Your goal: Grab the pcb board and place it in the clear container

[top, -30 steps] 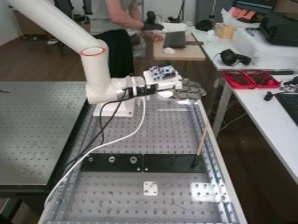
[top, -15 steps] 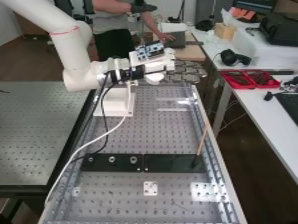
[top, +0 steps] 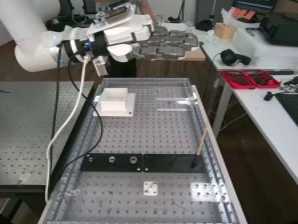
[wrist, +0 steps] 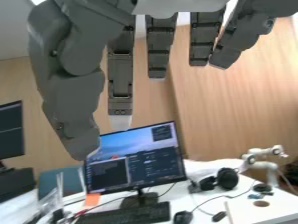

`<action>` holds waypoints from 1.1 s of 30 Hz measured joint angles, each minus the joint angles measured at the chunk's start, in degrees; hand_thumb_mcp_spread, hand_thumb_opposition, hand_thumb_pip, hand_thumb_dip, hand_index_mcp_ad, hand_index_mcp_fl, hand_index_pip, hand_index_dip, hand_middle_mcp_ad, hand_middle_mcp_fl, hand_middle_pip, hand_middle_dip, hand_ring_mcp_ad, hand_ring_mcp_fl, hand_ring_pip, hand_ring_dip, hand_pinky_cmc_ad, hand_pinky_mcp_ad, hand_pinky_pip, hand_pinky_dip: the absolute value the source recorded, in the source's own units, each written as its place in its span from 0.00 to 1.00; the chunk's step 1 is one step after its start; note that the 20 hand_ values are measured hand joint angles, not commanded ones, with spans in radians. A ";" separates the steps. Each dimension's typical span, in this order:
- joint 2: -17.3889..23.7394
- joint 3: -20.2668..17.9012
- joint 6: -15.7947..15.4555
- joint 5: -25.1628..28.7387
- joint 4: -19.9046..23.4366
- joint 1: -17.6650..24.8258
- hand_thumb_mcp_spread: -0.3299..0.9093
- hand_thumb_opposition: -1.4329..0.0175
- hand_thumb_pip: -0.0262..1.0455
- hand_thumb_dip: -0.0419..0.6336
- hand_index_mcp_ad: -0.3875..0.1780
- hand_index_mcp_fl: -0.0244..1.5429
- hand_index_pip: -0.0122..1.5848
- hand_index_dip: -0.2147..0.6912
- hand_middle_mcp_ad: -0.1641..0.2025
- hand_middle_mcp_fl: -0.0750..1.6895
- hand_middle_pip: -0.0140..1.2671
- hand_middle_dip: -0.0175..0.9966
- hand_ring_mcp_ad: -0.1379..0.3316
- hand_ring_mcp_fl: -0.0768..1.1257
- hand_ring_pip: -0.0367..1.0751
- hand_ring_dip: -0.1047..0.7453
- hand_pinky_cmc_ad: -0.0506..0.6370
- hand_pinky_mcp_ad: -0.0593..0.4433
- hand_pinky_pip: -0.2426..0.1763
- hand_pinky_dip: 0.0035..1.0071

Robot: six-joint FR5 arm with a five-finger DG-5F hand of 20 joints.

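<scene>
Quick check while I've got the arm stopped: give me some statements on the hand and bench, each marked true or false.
1. The hand rests on the bench top. False: it is raised above it.
2. The fingers are extended, with nothing in them. True.
3. The white block stands on the black plates. False: it stands on a white base nearer the bench's far end.
4. The thin brown stick is tilted. True.
5. The headphones lie in a red tray. False: the headphones lie on the white table.
</scene>
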 joint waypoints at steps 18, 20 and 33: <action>4.44 1.51 -1.78 3.28 -7.92 -6.71 0.71 0.43 0.38 0.41 0.41 0.27 0.59 0.44 0.52 0.14 0.11 0.20 0.69 0.10 0.12 0.19 0.54 0.42 0.45 0.19; 4.59 1.56 -1.88 2.85 -7.93 -7.11 0.71 0.43 0.38 0.41 0.41 0.27 0.59 0.44 0.51 0.14 0.11 0.20 0.69 0.10 0.12 0.19 0.54 0.42 0.45 0.19; 5.33 2.00 -1.31 -3.58 -9.20 -11.27 0.68 0.45 0.39 0.40 0.43 0.27 0.56 0.45 0.52 0.14 0.10 0.20 0.68 0.10 0.12 0.19 0.53 0.42 0.45 0.19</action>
